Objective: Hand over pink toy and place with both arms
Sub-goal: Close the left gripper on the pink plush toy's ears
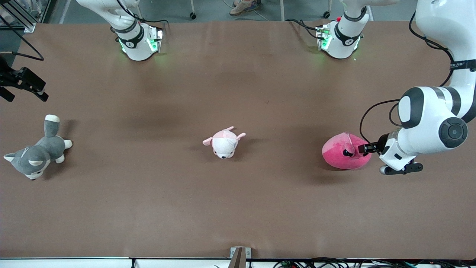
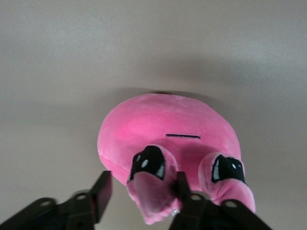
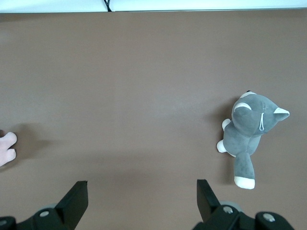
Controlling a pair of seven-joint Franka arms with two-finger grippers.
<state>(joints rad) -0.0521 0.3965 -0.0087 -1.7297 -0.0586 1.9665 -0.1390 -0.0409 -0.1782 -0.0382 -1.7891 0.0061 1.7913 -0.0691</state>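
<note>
While the pink toy point(image 1: 344, 152) lies on the table point(image 1: 238, 204) at the left arm's end, the left gripper point(image 2: 140, 190), jaws apart around one ear nub point(image 2: 152, 194), should close squarely before lifting; the right gripper point(image 3: 139, 199) waits, open and empty.

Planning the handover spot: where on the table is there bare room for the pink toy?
Bare table lies between the pale plush and the pink toy, and between that plush and the husky. It is crowded only at the pink toy, where the left gripper straddles its ear.
</note>
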